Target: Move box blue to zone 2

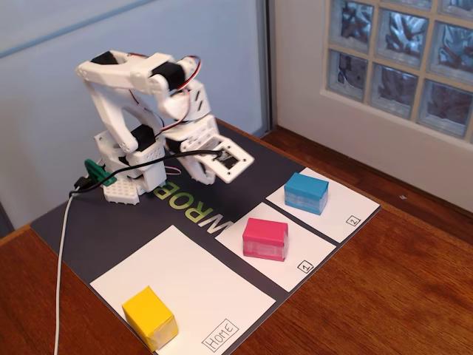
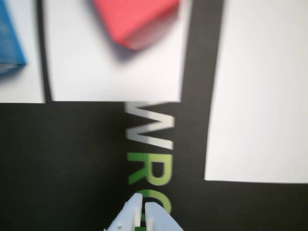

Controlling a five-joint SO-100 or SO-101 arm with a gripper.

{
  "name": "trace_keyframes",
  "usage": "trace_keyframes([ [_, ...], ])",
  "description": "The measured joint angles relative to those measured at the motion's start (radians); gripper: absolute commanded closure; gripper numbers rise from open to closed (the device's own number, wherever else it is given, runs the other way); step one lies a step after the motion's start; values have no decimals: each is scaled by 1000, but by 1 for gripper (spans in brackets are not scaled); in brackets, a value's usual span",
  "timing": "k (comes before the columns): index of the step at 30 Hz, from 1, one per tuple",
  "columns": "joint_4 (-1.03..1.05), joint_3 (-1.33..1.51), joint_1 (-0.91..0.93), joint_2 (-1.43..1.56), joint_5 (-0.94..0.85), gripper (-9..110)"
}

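Observation:
The blue box [image 1: 306, 192] stands upright on zone 2 [image 1: 349, 208], the white sheet with a boxed "2" at its corner, at the right of the mat in the fixed view. The wrist view catches only the box's edge [image 2: 9, 41] at top left, on the same sheet [image 2: 21, 89]. My gripper [image 1: 233, 168] is drawn back near the arm's base, well apart from the box, over the dark mat. In the wrist view its fingertips [image 2: 143, 199] nearly touch above the green lettering; it is shut with nothing between them.
A pink block [image 1: 265, 238] sits on the sheet marked "1" [image 1: 299, 268], beside zone 2. A yellow block [image 1: 150, 318] rests on the large "Home" sheet [image 1: 207, 285]. The black mat [image 1: 111, 229] lies on a wooden table; a white cable [image 1: 60, 266] trails at left.

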Motion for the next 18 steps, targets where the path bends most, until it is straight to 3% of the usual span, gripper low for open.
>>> trace_keyframes([
  [18, -8, 499, 164, 572, -204, 102],
])
